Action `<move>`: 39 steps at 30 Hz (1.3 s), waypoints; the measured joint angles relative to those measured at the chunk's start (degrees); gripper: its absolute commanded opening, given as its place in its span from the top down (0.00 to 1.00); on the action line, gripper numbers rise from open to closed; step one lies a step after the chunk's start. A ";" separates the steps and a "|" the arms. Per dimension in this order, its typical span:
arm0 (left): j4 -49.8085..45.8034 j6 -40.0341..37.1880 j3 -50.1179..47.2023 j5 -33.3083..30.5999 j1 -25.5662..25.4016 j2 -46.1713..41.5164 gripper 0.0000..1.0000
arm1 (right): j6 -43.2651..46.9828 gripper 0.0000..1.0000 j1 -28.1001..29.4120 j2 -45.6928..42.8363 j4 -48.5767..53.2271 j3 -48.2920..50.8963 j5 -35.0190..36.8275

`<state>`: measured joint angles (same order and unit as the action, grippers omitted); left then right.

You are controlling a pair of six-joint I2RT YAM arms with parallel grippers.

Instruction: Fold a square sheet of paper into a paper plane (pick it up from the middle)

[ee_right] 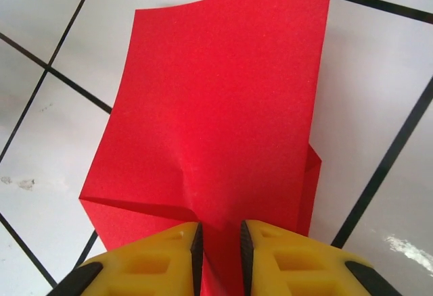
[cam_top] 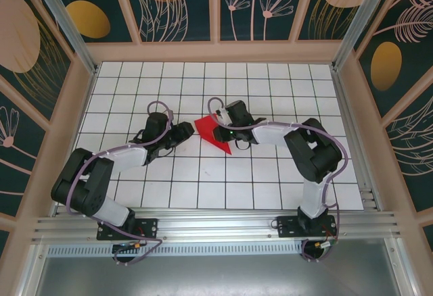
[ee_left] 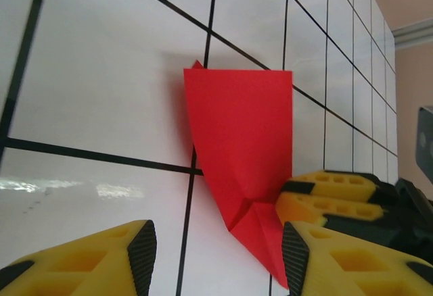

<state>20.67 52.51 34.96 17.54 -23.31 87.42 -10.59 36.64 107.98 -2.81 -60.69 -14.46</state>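
The square sheet of paper (cam_top: 208, 131) is bright red and partly folded, lying on the white grid table between my two grippers. In the left wrist view the paper (ee_left: 240, 127) runs from a square end down to a narrow folded point. My left gripper (ee_left: 218, 249) stands part open, its right pad beside the paper's edge; it sits just left of the paper (cam_top: 185, 132). My right gripper (ee_right: 220, 238) reaches in from the right (cam_top: 220, 128), jaws narrowed on a raised crease in the paper (ee_right: 216, 107). Its yellow fingers (ee_left: 325, 188) straddle that crease.
The white grid table (cam_top: 270, 80) is walled by a wooden frame with patterned panels (cam_top: 216, 51). An aluminium rail (cam_top: 216, 228) runs along the near edge by the arm bases. Open tiles lie behind and in front of the paper.
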 measured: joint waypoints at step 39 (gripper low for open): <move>6.93 9.88 4.26 1.64 -7.15 12.83 1.00 | -7.63 0.70 -4.55 -7.67 -7.82 9.38 -10.36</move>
<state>27.59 62.39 39.22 19.18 -30.46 100.25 -18.22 32.10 100.31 -10.63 -51.31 -24.82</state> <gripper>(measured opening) 0.053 0.284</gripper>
